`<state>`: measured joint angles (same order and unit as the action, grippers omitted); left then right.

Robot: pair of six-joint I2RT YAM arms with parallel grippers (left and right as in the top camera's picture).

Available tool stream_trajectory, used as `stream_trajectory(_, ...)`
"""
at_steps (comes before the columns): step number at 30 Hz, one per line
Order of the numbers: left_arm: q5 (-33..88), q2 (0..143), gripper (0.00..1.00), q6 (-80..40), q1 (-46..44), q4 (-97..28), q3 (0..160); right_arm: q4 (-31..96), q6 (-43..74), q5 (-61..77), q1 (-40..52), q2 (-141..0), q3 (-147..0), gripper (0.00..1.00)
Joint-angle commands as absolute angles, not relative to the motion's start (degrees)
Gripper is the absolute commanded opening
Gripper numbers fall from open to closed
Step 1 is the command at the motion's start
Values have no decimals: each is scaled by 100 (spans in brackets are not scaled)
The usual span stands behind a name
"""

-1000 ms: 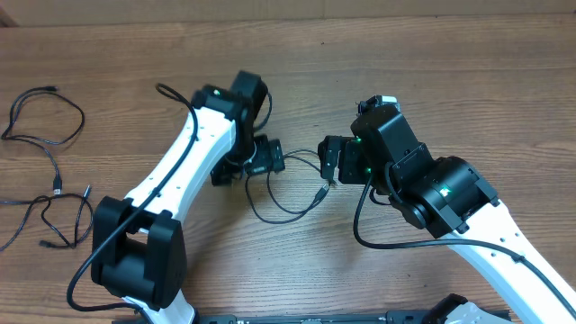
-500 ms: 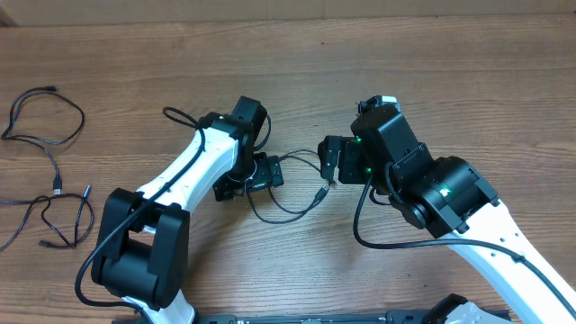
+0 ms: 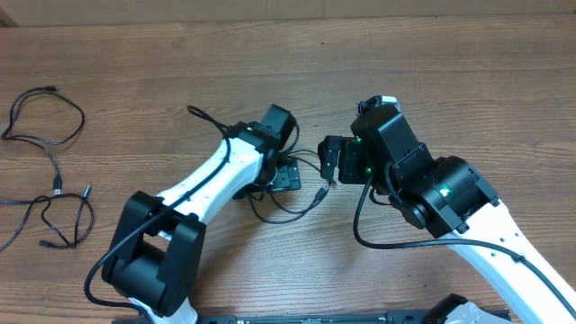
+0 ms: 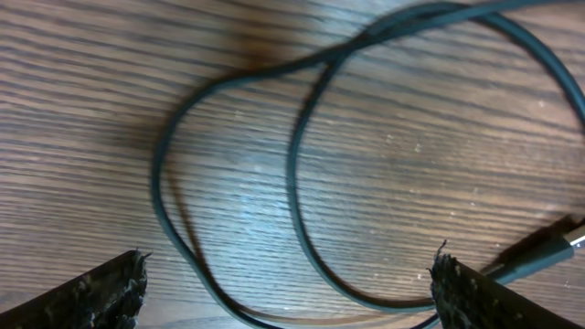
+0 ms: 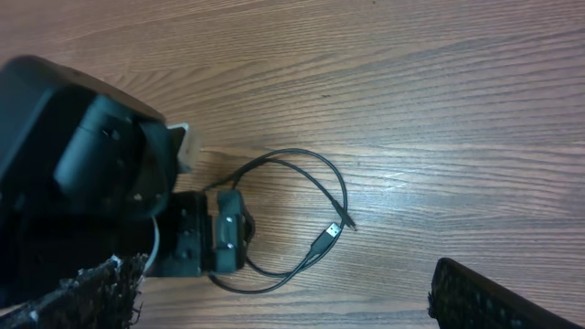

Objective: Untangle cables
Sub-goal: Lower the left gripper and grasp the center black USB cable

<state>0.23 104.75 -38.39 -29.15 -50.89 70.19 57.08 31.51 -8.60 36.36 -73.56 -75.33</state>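
A thin cable (image 4: 291, 174), judged limp and light, is looped at the middle of the table (image 3: 468, 81) beneath the left gripper (image 4: 292, 274). Both it and the right gripper (image 5: 279, 288) are spread wide, empty. The cable is best pinched just behind its plug (image 5: 327, 236).

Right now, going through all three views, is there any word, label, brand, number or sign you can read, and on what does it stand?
None: no readable text in any view. The wooden table, the cable, the left arm and the right arm show no print; the small green light is only a lamp.
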Motion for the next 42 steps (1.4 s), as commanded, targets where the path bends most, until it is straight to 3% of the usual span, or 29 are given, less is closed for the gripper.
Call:
stream_trajectory(1, -473, 10471, 99, -3946, -3013, -5074, 6952, 5695, 3166, -941, 3614, -7332, -7620, 100)
stream_trajectory(26, -644, 10514, 99, -4397, -2958, -4958, 6945, 5695, 3166, -941, 3614, -7332, -7620, 100)
stream_trajectory(42, -421, 11603, 100, -4397, -2954, -4921, 6945, 5695, 3166, -941, 3614, -7332, -7620, 100)
